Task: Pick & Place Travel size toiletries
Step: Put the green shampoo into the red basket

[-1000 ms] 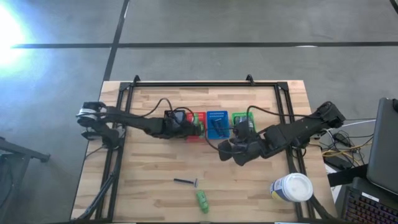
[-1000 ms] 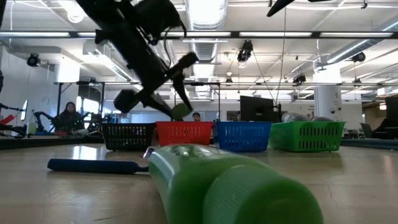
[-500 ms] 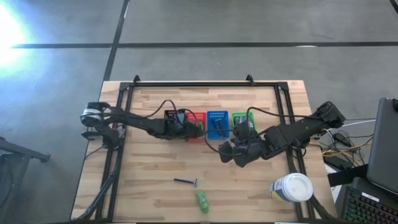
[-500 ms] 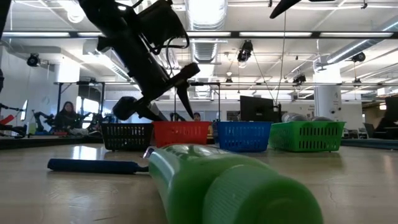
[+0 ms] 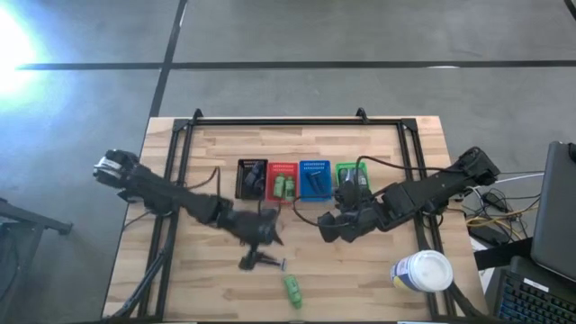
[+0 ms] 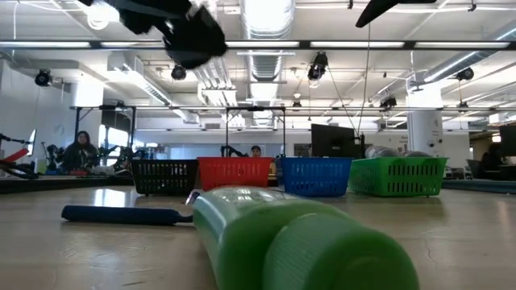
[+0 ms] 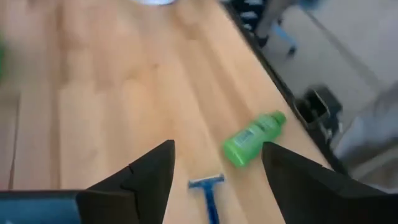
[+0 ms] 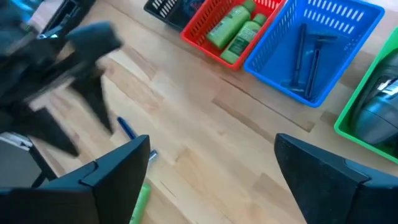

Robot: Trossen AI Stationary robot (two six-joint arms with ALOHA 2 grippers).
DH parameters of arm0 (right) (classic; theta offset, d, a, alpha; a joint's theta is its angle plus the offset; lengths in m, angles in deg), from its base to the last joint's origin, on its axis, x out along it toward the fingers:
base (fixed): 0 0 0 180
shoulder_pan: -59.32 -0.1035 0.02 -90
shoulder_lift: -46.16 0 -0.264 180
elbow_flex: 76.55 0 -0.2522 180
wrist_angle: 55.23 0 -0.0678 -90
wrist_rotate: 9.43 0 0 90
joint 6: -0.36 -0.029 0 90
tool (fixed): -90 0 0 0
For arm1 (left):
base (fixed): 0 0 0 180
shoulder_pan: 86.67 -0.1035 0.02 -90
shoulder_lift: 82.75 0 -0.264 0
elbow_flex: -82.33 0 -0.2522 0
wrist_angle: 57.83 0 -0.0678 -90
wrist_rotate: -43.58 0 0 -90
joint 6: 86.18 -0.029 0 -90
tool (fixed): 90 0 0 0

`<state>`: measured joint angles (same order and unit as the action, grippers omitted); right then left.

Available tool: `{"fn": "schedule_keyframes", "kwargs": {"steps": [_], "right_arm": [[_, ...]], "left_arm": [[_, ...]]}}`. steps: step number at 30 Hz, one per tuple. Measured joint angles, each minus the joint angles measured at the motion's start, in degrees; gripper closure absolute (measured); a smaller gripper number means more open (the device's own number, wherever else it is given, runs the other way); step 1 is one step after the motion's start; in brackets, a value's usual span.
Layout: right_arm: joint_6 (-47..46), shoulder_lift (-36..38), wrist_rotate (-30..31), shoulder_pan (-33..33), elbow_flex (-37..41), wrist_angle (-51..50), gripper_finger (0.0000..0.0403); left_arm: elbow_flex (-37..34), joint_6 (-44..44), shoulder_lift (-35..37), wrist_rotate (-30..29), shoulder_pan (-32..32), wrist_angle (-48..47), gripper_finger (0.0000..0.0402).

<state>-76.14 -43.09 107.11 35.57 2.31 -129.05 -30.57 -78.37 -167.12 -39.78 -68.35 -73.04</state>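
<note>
Both sets of jaws stand wide apart with nothing between them. The left gripper (image 5: pixel 267 238) hangs over the middle of the table (image 5: pixel 207 279), just above the razor (image 5: pixel 267 263); its wrist view looks down between spread fingers (image 7: pixel 146 174) at that blue-handled razor (image 7: pixel 208 193) and the green bottle (image 7: pixel 254 138) lying beside it on the bare wood. In the high view the bottle (image 5: pixel 292 290) lies near the table's front edge, just past the razor and apart from it. In the low view it fills the foreground on its side (image 6: pixel 298 242), with the razor (image 6: pixel 121 215) flat to its left.

Behind them runs a row of four baskets, side by side with small gaps: black (image 5: pixel 240 180), red (image 5: pixel 274 171), blue (image 5: pixel 312 166), green (image 5: pixel 346 167). The red one holds two green bottles (image 8: pixel 233 28); the blue one holds thin dark razors (image 8: pixel 305 53); the green one holds dark grey containers (image 8: pixel 379 115). What lies in the black one I cannot tell.

The right gripper (image 5: pixel 328 225) hovers in front of the blue and green baskets, empty. A white canister (image 5: pixel 422 271) stands at the table's front right corner.
</note>
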Motion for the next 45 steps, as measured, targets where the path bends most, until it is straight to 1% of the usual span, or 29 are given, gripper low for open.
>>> {"fn": "schedule_keyframes", "kwargs": {"steps": [2,6,9,12,14,17,19,21,23,25,29,35,37,40,45], "right_arm": [[0.03,0.00,-0.20,0.00,0.19,-0.06,0.0060],[0.22,0.00,-2.25,0.13,0.30,-0.27,0.0064],[-0.49,0.00,-3.59,0.13,0.30,-1.78,0.0073],[-2.22,0.00,-5.37,-0.10,0.30,-4.10,0.0083],[-3.16,0.00,-5.91,-0.39,0.32,-5.60,0.0090],[-4.63,0.00,-6.10,-1.06,0.32,-7.20,0.0099],[-5.45,0.00,-6.13,-1.58,0.32,-7.27,0.0104],[-6.13,0.00,-6.15,-1.92,0.32,-7.49,0.0109],[-6.35,0.00,-6.11,-2.41,0.32,-7.46,0.0113],[-6.49,0.00,-6.07,-2.92,0.32,-7.44,0.0117],[-7.53,0.00,-5.83,-3.79,0.32,-7.49,0.0124],[-7.55,0.00,-5.61,-4.55,0.32,-7.69,0.0133],[-7.52,0.00,-5.57,-4.55,0.32,-7.80,0.0135],[-7.36,0.00,-5.52,-4.52,0.32,-9.27,0.0138],[-7.53,0.00,-5.40,-4.50,0.32,-10.73,0.0131]], "left_arm": [[0.03,-4.38,-1.62,-2.28,3.13,2.74,0.0156],[0.79,-6.01,-7.89,-2.78,5.76,7.01,0.0156],[3.76,-11.20,-12.99,-0.59,6.03,6.93,0.0156],[7.38,-18.49,-17.48,2.11,5.88,6.23,0.0156],[10.68,-23.09,-20.55,4.52,5.88,3.51,0.0156],[17.03,-29.95,-25.16,8.24,5.90,-4.47,0.0156],[21.46,-34.37,-27.98,9.08,6.04,-11.13,0.0156],[25.61,-37.16,-30.67,8.81,6.12,-15.87,0.0156],[29.04,-37.84,-32.58,8.31,6.01,-19.21,0.0156],[31.78,-37.99,-33.96,8.28,5.82,-19.99,0.0156],[34.41,-39.66,-35.85,8.25,5.78,-20.84,0.0156],[34.13,-37.25,-36.05,8.84,5.80,-24.67,0.0156],[33.13,-37.39,-36.05,8.85,5.82,-24.38,0.0156],[31.54,-37.38,-36.05,8.82,5.91,-21.56,0.0156],[29.79,-29.90,-36.05,8.87,5.88,-19.22,0.0156]]}}
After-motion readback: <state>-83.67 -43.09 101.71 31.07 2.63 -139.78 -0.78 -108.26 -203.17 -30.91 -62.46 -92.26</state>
